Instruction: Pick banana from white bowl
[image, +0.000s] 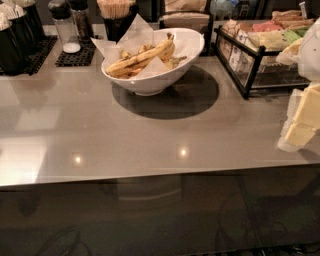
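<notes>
banana (145, 54) in white bowl (150, 86), jaws well apart, far right

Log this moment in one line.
banana: in bowl, ungrasped | gripper: view's right edge, apart from bowl | next: reach to banana
</notes>
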